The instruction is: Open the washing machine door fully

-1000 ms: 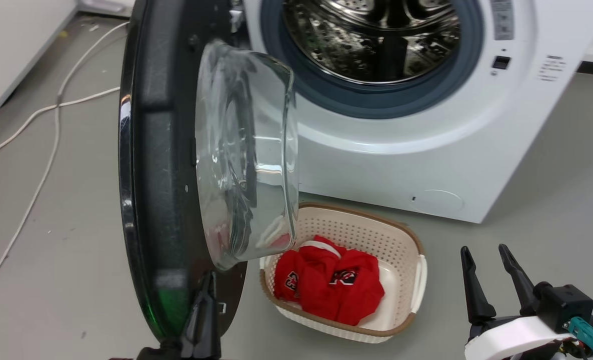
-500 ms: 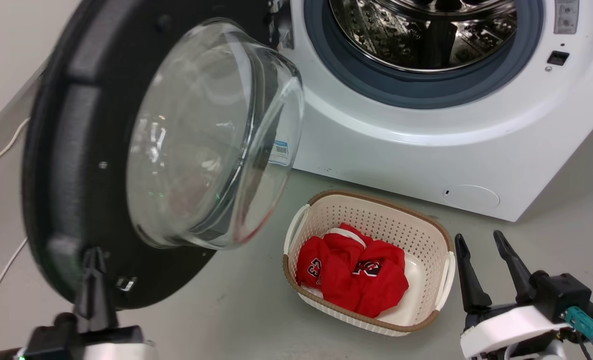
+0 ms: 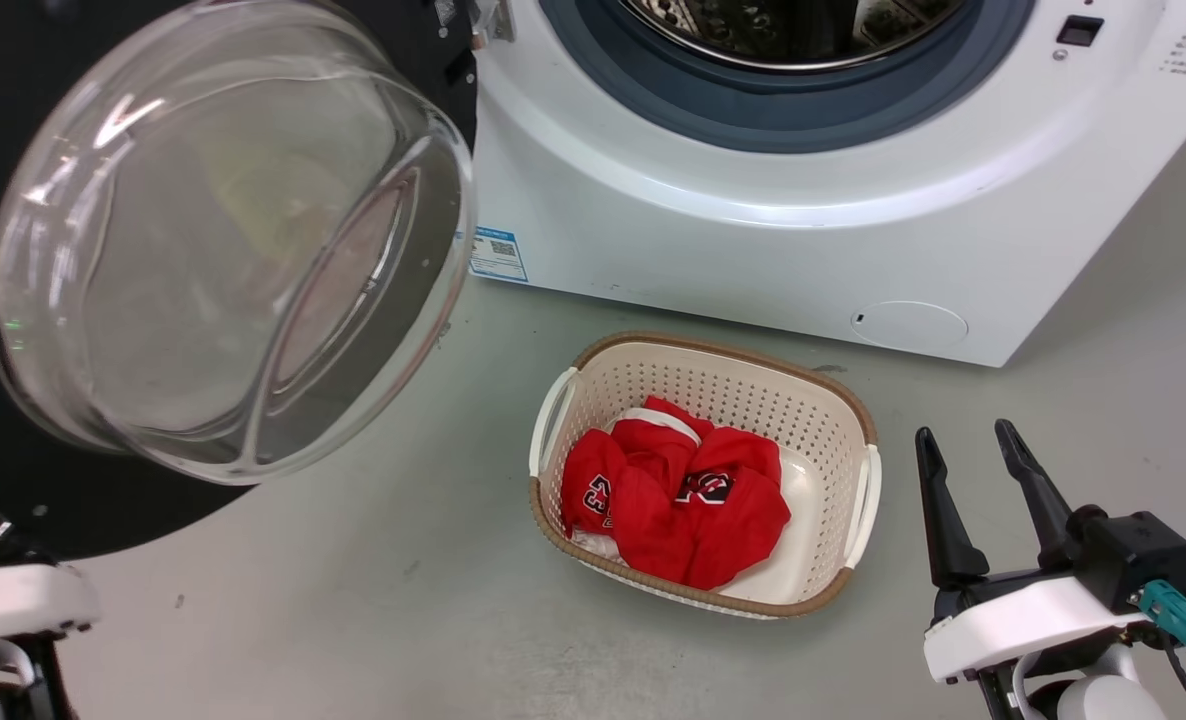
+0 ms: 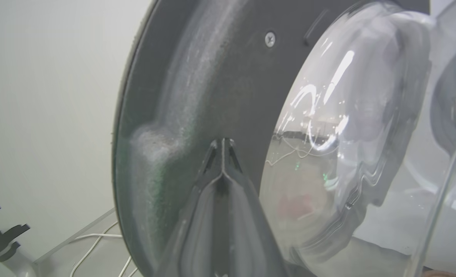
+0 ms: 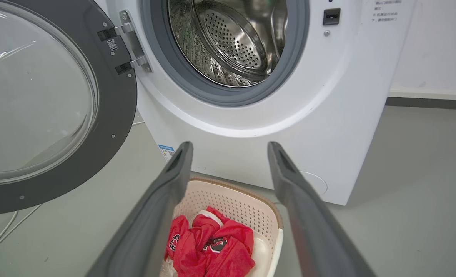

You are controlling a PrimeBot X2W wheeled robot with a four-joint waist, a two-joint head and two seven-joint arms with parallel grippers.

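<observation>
So, left gripper (image 4: 222,148) has its fingers pinched together, tips at the black inner rim of the washing machine door (image 3: 223,240); can't tell if they touch. Right gripper (image 3: 963,432) sits spread, empty. Door stands wide open left of the washing machine (image 3: 713,250), its outer edge cut off.

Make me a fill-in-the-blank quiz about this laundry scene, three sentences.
The washing machine door stands ____, exposing the steel drum.
The basket holds ____ clothes.
The right tool, fingers apart, grips ____.
Missing words: open; red; nothing.
</observation>
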